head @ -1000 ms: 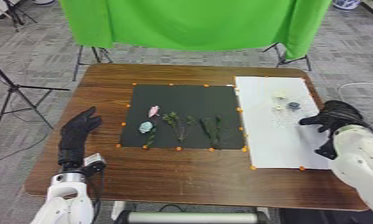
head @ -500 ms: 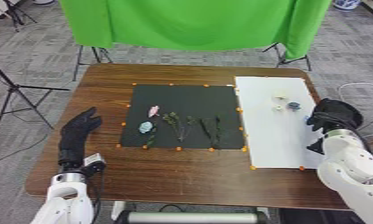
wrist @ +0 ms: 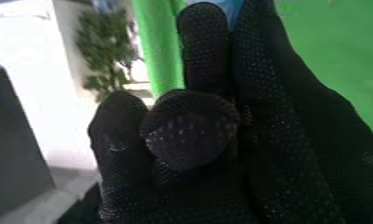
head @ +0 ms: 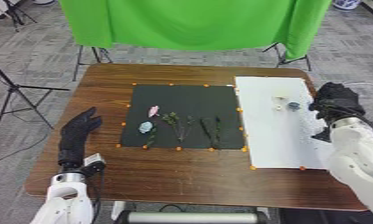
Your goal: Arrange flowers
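At the right edge of the white sheet, my right hand is held up, beside a grey-blue flower and small cream flowers. In the right wrist view, my right hand has its thumb folded against the fingers, and a bit of a light blue flower pokes out past them; its stem is hidden. On the black mat lie a pink flower, a pale blue flower and green sprigs. My left hand is held up left of the mat, fingers relaxed.
Orange markers line the mat and the sheet on the brown table. A green cloth hangs behind the table. A black stand is on the floor to the left.
My right hand first turned and drew in toward the sheet's right edge, then rose, staying by that edge. The left hand and the flowers on the mat have kept still.
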